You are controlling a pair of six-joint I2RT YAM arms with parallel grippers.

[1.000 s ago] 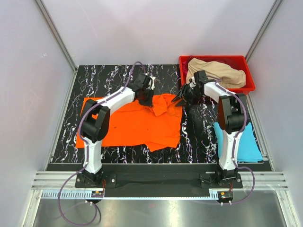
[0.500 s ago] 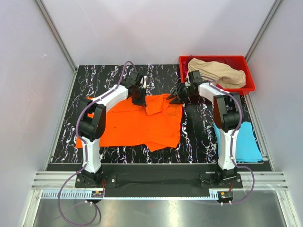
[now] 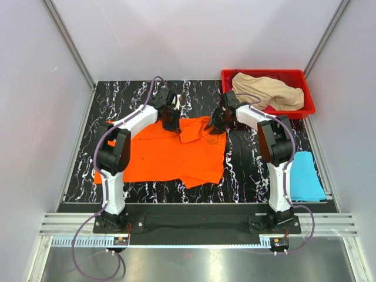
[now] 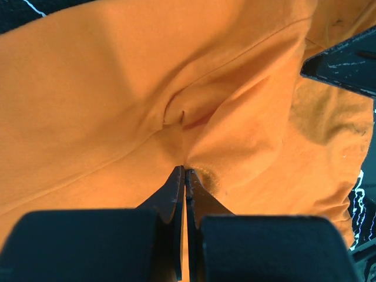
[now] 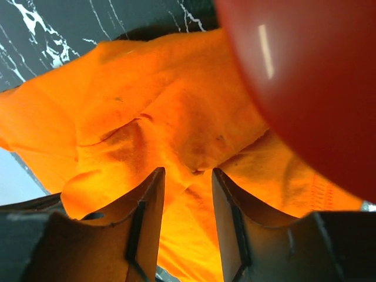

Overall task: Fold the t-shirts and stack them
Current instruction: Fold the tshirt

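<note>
Black marbled tabletop (image 3: 247, 170) carries our orange t-shirt (image 3: 176, 155) spread at centre, a light blue t-shirt (image 3: 306, 176) at the near right, and a beige t-shirt (image 3: 270, 91) heaped in the red bin (image 3: 264, 72). Our left gripper (image 4: 185, 173) is pinched tight on a pucker at the orange t-shirt's far edge. Our right gripper (image 5: 188, 171) stands half parted astride its far right corner, not closed on it.

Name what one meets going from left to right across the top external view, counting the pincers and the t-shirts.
Left pincer → right pincer → beige t-shirt in the red bin → light blue t-shirt. The orange t-shirt lies under both pincers, so I leave it out.
</note>
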